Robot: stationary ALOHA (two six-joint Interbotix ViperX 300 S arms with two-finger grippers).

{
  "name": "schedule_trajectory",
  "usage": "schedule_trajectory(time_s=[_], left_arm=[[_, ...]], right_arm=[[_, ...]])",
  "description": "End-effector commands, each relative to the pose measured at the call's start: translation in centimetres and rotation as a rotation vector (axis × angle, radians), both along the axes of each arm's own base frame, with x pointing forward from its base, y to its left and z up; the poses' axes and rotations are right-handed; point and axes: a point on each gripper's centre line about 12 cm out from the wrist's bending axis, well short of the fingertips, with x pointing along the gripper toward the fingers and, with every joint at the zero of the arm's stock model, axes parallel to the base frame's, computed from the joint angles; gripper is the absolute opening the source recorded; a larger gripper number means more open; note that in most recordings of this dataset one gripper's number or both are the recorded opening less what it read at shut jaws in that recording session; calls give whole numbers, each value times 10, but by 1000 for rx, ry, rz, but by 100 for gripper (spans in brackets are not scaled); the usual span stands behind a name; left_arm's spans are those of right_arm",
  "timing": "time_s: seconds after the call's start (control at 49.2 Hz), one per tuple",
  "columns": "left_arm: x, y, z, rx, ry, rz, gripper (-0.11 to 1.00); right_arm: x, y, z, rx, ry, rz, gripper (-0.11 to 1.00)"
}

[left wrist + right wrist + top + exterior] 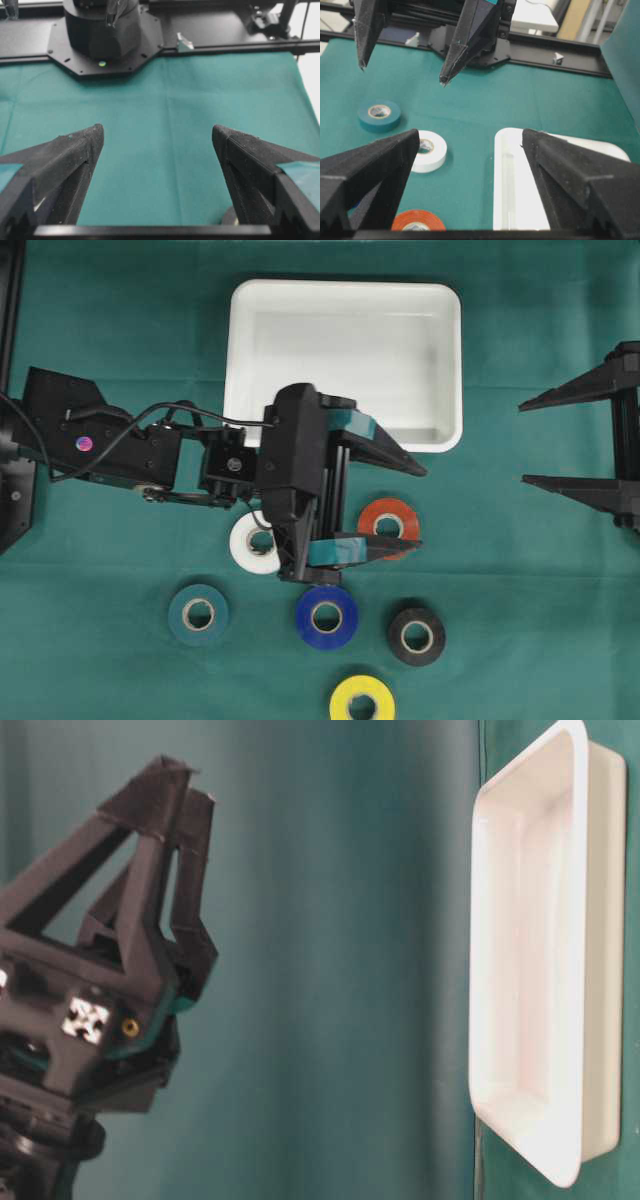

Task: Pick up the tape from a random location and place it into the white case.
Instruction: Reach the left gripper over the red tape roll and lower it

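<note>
White case (440, 360) holds nothing (bare inside).

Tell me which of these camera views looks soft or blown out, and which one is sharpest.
Overhead view: sharp and evenly lit; the tape rolls, such as the red one, are crisp. Table-level view: soft focus, the white case washed out and glowing, and the scene appears turned sideways. Left wrist view: near fingers slightly blurred, bright patch at the right edge. Right wrist view: near fingers blurred too.

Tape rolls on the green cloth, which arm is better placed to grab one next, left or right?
Left. The left gripper hangs open right over the rolls, its fingers bracketing the orange tape roll. The right gripper is open too, but sits off at the table's edge, away from every roll.
</note>
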Motion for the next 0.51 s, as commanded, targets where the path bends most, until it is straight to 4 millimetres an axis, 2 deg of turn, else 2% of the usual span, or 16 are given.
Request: schedule_trajectory(time_s=[0.0,0.223,0.488], left_arm=[[2,3,18,-5,-41,6,100],[5,3,15,-11,30,11,100],[26,4,5,16,311,17,100]], right_arm=[[3,0,9,2,-20,0,92],[3,0,9,3,-14,-2,92],[5,0,6,3,0,0,92]])
